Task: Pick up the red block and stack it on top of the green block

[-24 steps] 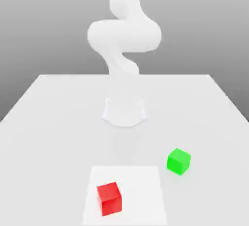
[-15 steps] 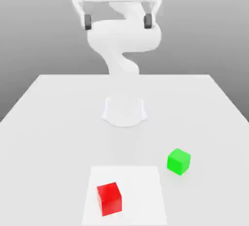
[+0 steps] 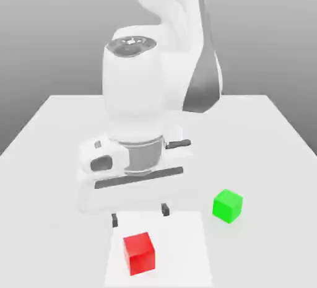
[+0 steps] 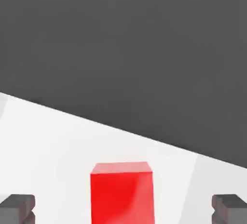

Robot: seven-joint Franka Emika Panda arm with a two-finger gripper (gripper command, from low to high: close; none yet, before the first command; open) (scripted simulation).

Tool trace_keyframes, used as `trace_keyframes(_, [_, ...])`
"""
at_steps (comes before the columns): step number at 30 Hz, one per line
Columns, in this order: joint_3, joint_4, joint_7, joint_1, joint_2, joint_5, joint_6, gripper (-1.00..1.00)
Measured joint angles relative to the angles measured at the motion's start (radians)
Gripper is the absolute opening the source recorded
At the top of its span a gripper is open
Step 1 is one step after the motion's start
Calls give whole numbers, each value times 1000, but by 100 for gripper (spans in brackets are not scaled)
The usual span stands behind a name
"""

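The red block [image 3: 138, 253] rests on a brighter white square near the front of the table, and in the hand view the red block [image 4: 123, 191] sits between the two dark fingertips [image 4: 18, 207]. My gripper [image 3: 140, 215] hangs open just above and behind the red block, its fingers apart and touching nothing. In the hand view, the gripper [image 4: 124, 208] straddles the block's width with room on both sides. The green block [image 3: 227, 205] stands by itself on the table toward the exterior view's right, apart from the gripper.
The white table [image 3: 56, 132] stretches wide around the blocks. The bright white square [image 3: 186, 249] lies under the red block. The arm's bulky white hand and wrist [image 3: 139, 126] loom over the table's middle.
The hand has dropped from the top of the picture to low over the table, its open fingers now just behind the red block. Both blocks stay where they were.
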Motion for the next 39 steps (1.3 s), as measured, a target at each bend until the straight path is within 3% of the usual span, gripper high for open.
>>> trace_keyframes(4, [38,17,-41,-29,145,46,116,0])
trace_keyframes(5, [47,21,-47,-36,171,55,138,-100])
trace_keyframes(12, [48,21,-46,-38,172,53,138,-100])
trace_keyframes(17, [16,-5,-1,-17,14,-9,7,-100])
trace_keyframes(28, [215,-329,-266,330,-378,-19,-61,-100])
trace_keyframes(35, [238,-351,-265,348,-197,-59,144,-100])
trace_keyframes(36, [240,-350,-256,343,-161,-73,178,100])
trace_keyframes(39, [240,-350,-256,340,-161,-73,178,100])
